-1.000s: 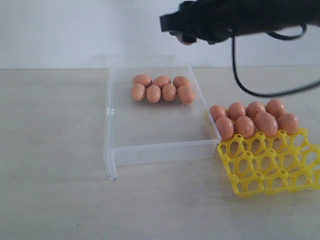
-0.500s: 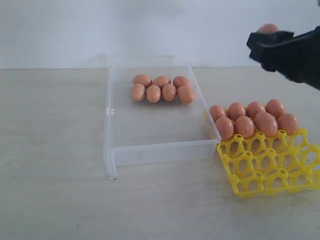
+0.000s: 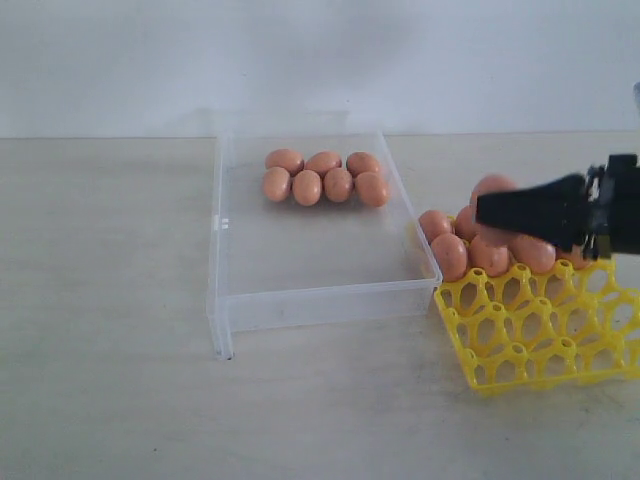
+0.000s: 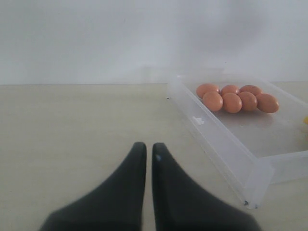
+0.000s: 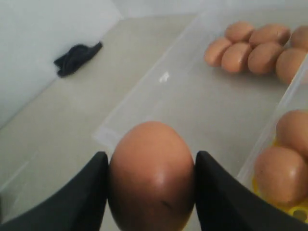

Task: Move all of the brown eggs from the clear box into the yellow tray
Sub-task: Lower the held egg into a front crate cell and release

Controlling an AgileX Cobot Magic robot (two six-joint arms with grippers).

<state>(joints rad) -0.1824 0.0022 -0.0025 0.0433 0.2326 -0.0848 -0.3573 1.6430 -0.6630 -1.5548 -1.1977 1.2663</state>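
Observation:
My right gripper [image 5: 150,166] is shut on a brown egg [image 5: 150,175], pinched between both black fingers. In the exterior view that gripper [image 3: 492,208] reaches in from the right, and the held egg [image 3: 492,185] hangs just above the eggs sitting in the yellow tray [image 3: 540,330]. Several brown eggs [image 3: 447,255] fill the tray's far rows. Several more brown eggs [image 3: 322,177] lie clustered at the far end of the clear box [image 3: 310,300]. My left gripper [image 4: 149,150] is shut and empty over bare table, left of the clear box [image 4: 226,144].
The yellow tray's near rows of cells [image 3: 520,355] hold nothing. A pale wall rises behind the table. In the right wrist view, the other arm's dark gripper [image 5: 77,57] shows far off above the table.
My right gripper has carried the egg rightward from above the box's far end, then come down low over the yellow tray's filled rows. The eggs in box and tray have not moved.

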